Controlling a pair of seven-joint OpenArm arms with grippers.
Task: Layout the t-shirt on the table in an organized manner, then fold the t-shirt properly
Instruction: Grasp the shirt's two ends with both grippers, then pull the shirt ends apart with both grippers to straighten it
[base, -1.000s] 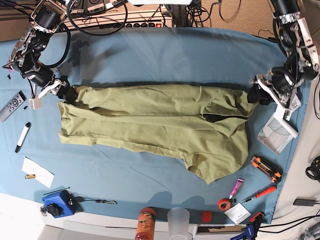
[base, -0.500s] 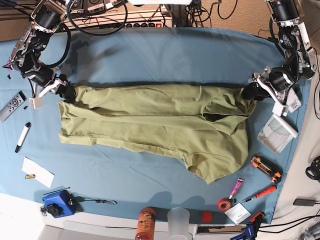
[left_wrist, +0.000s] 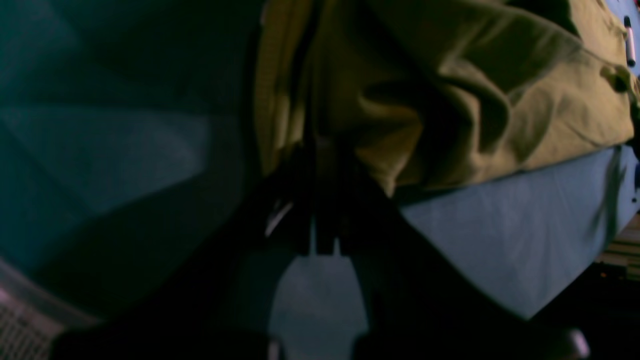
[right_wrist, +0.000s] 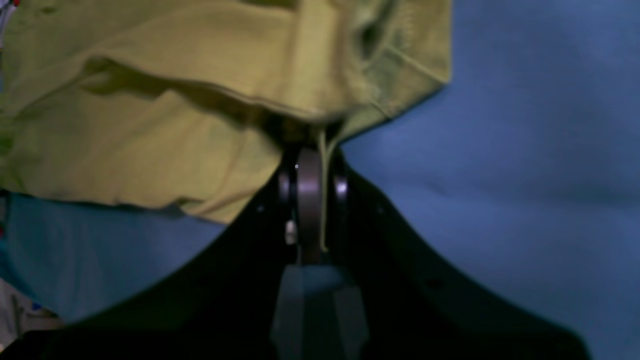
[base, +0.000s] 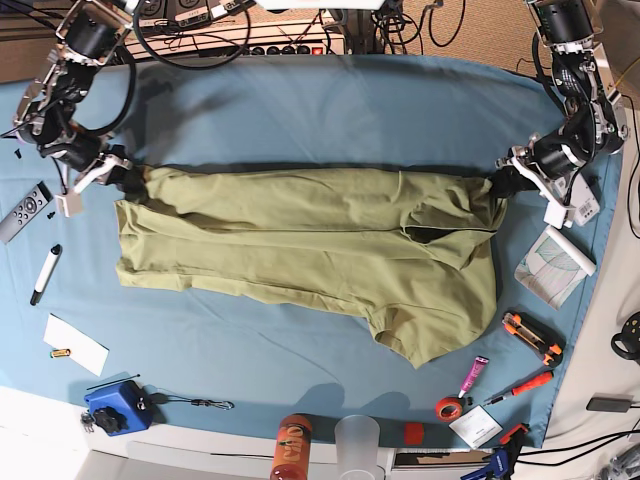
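The olive-green t-shirt (base: 310, 240) lies stretched sideways across the middle of the table (base: 330, 110), one sleeve hanging toward the front right. My right gripper (base: 130, 180) is at the shirt's far left corner. In the right wrist view its jaws are together, pinching a hem of the t-shirt (right_wrist: 210, 90) at the right gripper (right_wrist: 310, 145). My left gripper (base: 500, 183) is at the far right corner. The left wrist view is dark, but the t-shirt (left_wrist: 475, 100) bunches into the shut left gripper (left_wrist: 320, 200).
Along the left edge lie a remote (base: 25, 210), a marker (base: 45, 273) and a white card (base: 76, 344). A blue box (base: 115, 405), an orange bottle (base: 292, 447) and a cup (base: 358, 440) stand in front. A pad (base: 553, 265), a utility knife (base: 532, 337) and a screwdriver (base: 525, 387) lie on the right.
Both grippers have closed onto the shirt's far corners. Each has shifted slightly toward the far edge, and the left arm has drawn in over the right corner.
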